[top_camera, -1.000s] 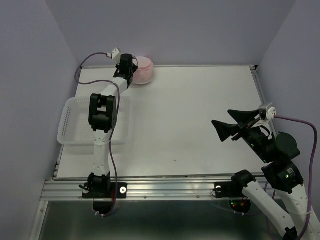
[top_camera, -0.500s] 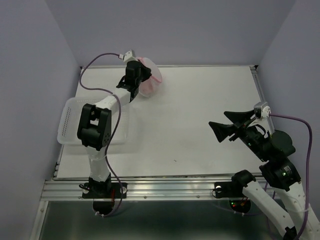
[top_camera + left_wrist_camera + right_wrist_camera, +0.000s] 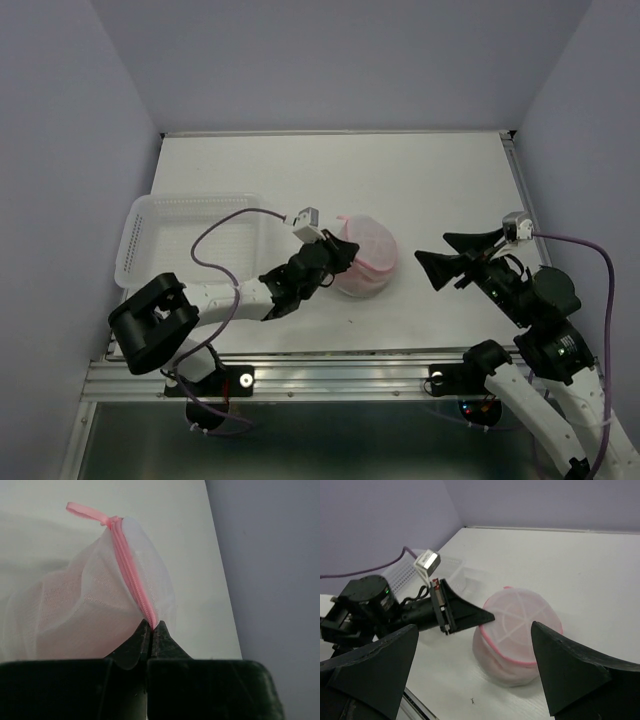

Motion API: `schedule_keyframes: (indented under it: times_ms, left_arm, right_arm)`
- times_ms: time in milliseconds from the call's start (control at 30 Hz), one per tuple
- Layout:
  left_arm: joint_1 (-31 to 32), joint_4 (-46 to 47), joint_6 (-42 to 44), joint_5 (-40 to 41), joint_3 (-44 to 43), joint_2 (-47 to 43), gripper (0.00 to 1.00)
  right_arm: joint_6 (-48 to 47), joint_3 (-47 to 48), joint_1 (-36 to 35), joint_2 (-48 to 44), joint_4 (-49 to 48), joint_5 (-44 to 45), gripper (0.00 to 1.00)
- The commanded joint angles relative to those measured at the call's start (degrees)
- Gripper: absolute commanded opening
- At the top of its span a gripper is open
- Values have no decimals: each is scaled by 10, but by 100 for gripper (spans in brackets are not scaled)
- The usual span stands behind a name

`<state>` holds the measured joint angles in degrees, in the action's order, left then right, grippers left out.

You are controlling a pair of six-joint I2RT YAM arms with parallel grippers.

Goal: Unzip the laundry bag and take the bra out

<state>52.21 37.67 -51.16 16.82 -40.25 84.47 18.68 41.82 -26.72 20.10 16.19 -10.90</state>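
The laundry bag (image 3: 365,255) is a round white mesh pouch with pink zipper trim, resting on the table near the front middle. It also shows in the right wrist view (image 3: 520,635) and the left wrist view (image 3: 95,605). My left gripper (image 3: 345,250) is shut on the bag's pink zipper edge (image 3: 135,587) at its left side. My right gripper (image 3: 445,255) is open and empty, to the right of the bag and apart from it. The bra is not visible; only a pinkish tint shows through the mesh.
A white plastic basket (image 3: 150,225) stands at the left of the table (image 3: 420,180), with the left arm's cable (image 3: 225,225) looping over it. Purple walls close the left, back and right sides.
My left gripper has carried the bag from the far back-left corner to the front middle of the table. My right gripper has shifted slightly left.
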Motion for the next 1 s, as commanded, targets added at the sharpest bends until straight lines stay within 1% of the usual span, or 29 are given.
schedule_keyframes:
  times_ms: [0, 33, 67, 133, 200, 233, 267, 300, 333, 367, 433, 467, 500, 533, 567, 633, 667, 700, 767, 800, 833, 900, 933, 967]
  left_arm:
    - [90, 87, -96, 181, 67, -55, 2]
    - [111, 87, -114, 211, 90, -66, 10]
    - [150, 84, -119, 223, 101, -72, 30]
    - [177, 72, -130, 229, 116, -86, 54]
    - [194, 12, -140, 215, 120, -119, 79]
    - [196, -25, -143, 210, 108, -145, 85]
    - [197, -89, -143, 205, 102, -159, 89]
    - [198, -116, -137, 204, 89, -189, 94]
    - [198, -147, -132, 207, 89, -189, 95]
    - [198, -214, -119, 220, 70, -219, 95]
    - [196, -274, -91, 240, 34, -263, 97]
    - [193, -318, -49, 256, 20, -274, 98]
    - [169, -337, -26, 256, -4, -296, 98]
    - [169, -355, -4, 251, -4, -296, 98]
    - [127, -369, 47, 222, -24, -314, 97]
    - [71, -376, 87, 170, -42, -328, 94]
    - [14, -376, 106, 106, -61, -333, 93]
    - [-13, -376, 126, 76, -73, -330, 93]
    - [-55, -406, 167, 19, -119, -301, 93]
    - [-88, -412, 180, -2, -133, -285, 95]
    - [-102, -415, 203, -53, -159, -250, 95]
    - [-139, -409, 221, -120, -182, -209, 95]
    - [-148, -403, 228, -156, -199, -168, 95]
    - [-156, -392, 229, -222, -207, -147, 95]
  right_arm:
    - [24, -17, -4, -1, -12, 6, 100]
    - [29, -21, -4, 2, -12, 8, 100]
    - [40, -25, -4, 5, -11, 12, 100]
    - [50, -34, -4, 10, -5, 19, 100]
    - [63, -38, -4, 21, 10, 28, 100]
    - [69, -39, -4, 27, 16, 31, 100]
    - [85, -40, -4, 38, 29, 39, 100]
    - [95, -42, -4, 43, 35, 46, 100]
    - [103, -42, -4, 49, 39, 51, 100]
    - [108, -48, -4, 52, 42, 53, 100]
    - [122, -55, -4, 62, 46, 55, 100]
    - [126, -61, -4, 64, 47, 55, 100]
    - [126, -64, -4, 64, 47, 54, 100]
    - [126, -67, -4, 64, 48, 53, 100]
    - [128, -70, -4, 64, 48, 53, 100]
    - [128, -73, -4, 64, 48, 53, 100]
    - [127, -74, -4, 64, 48, 51, 100]
    - [125, -74, -4, 64, 48, 49, 100]
    - [123, -72, -4, 64, 47, 47, 100]
    - [121, -70, -4, 64, 48, 47, 100]
    - [120, -70, -4, 63, 48, 47, 100]
    - [117, -69, -4, 62, 48, 48, 100]
    - [116, -68, -4, 61, 49, 48, 100]
    - [115, -67, -4, 60, 51, 49, 100]
